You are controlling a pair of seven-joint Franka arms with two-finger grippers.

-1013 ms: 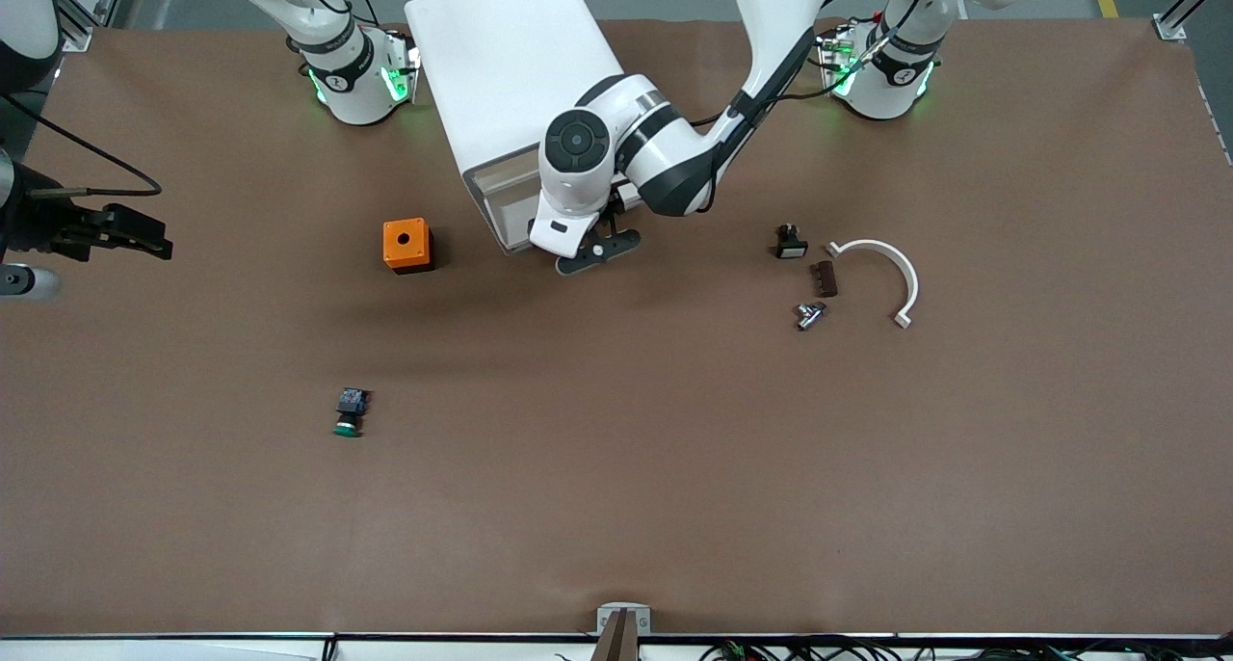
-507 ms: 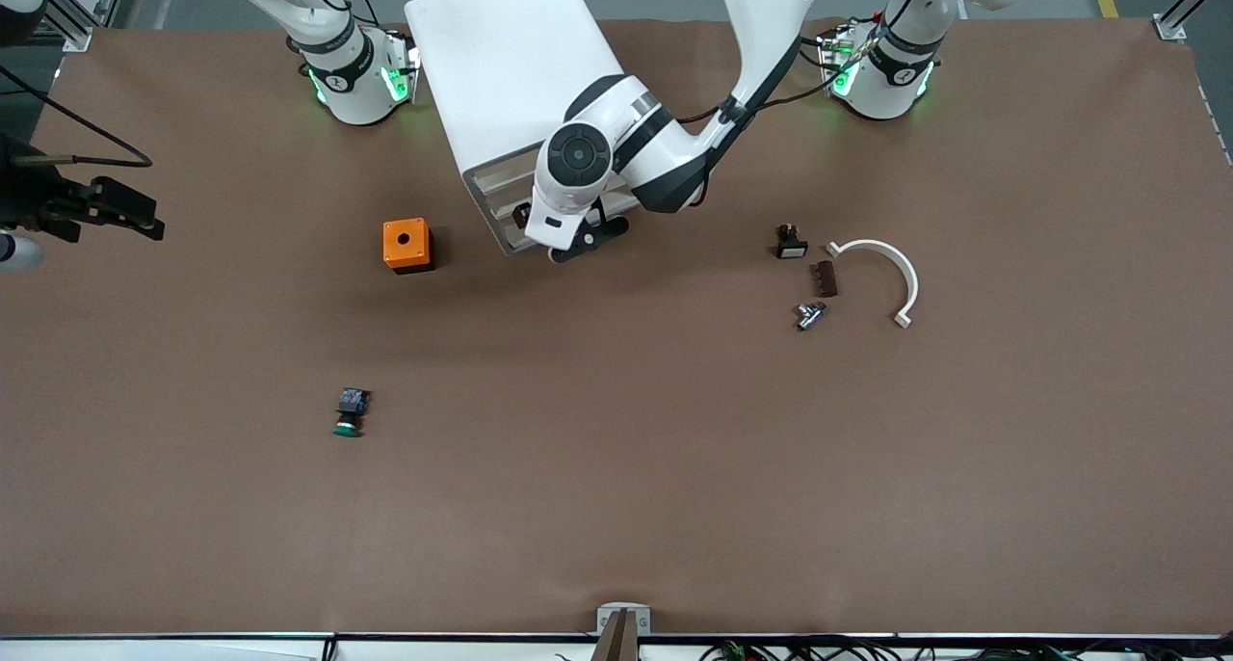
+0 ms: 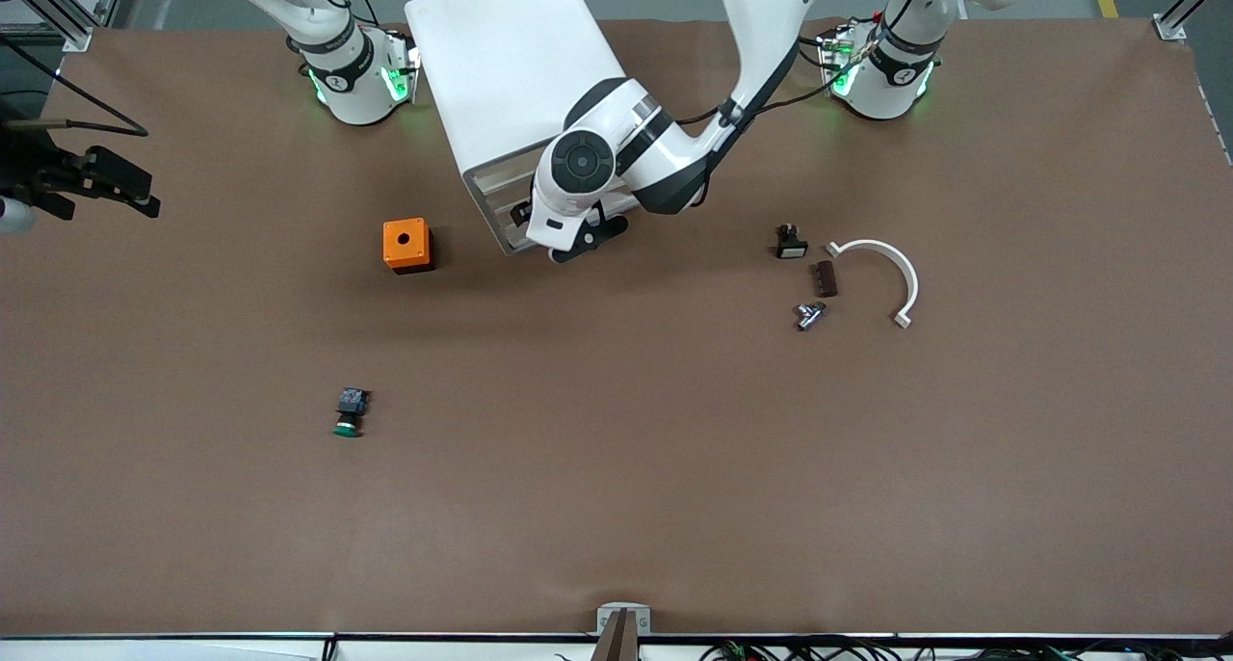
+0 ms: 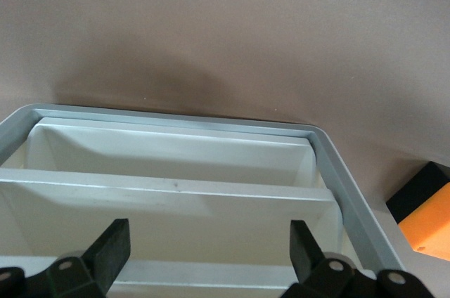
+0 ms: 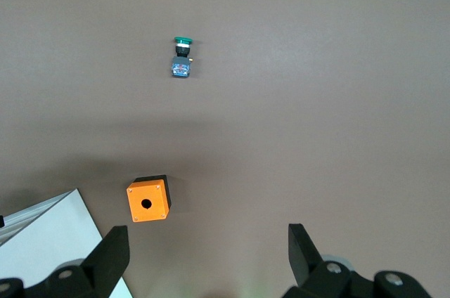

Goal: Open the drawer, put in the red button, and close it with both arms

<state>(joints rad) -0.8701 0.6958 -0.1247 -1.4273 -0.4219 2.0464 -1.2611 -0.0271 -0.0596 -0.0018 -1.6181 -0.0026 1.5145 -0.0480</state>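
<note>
— What can't I make out here?
— My left gripper (image 3: pixel 585 240) covers the drawer front of the white cabinet (image 3: pixel 511 73), and its fingertips (image 4: pixel 112 249) hide the drawer's lower rim.
— And the right gripper (image 3: pixel 120 189)?
— Half cut off at the picture's edge. The small black part (image 3: pixel 790 243) is too tiny to name.

A matt brown, paper-like surface (image 3: pixel 616 468) carries a smooth white plastic-looking drawer cabinet (image 3: pixel 506 59) with a dull grey frame, a matt orange plastic box with a hole (image 3: pixel 406 244), a shiny small metal fitting (image 3: pixel 809 314) and a smooth white curved plastic piece (image 3: pixel 891 271), under glossy white jointed robot arms (image 3: pixel 761 35).
</note>
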